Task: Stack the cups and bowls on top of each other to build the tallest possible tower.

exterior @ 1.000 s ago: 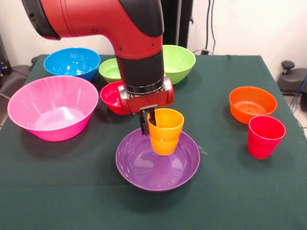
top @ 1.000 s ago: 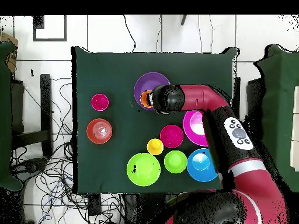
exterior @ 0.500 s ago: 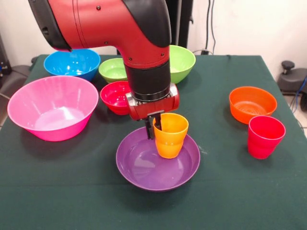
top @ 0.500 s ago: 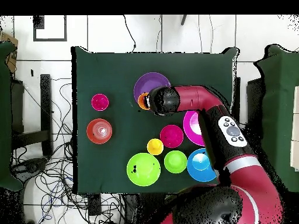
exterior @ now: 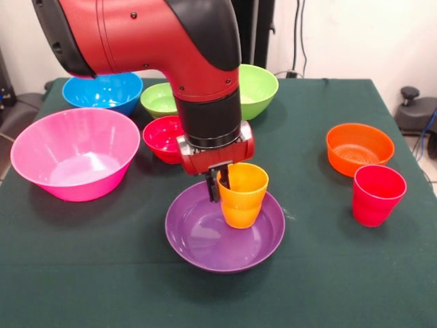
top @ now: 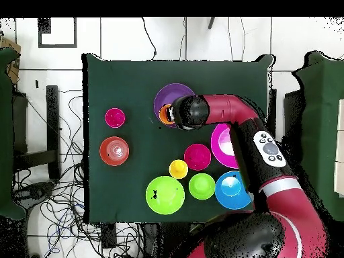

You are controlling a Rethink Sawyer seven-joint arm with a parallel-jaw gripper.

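At table centre, gripper [exterior: 220,183] clamping orange cup [exterior: 242,194], lowered since earlier into purple bowl [exterior: 205,239] toward 3 o'clock; tower base begun

Pincer [exterior: 220,179] downward, clamped on cup rim.

A dark green cloth [exterior: 328,273] covers the whole table [top: 134,74], hanging smooth to its edges. Beyond the table's left edge in the overhead view, a tangle of black cables [top: 64,168] sprawls over the pale tiled floor [top: 222,40], thickest near the lower left corner. A dark frame or stand [top: 52,127] sits on the floor just beside that same edge. In the front view, a black cable [exterior: 298,34] hangs down the white wall [exterior: 355,41] behind the far edge, and a black piece of equipment [exterior: 415,109] stands off the far right corner.
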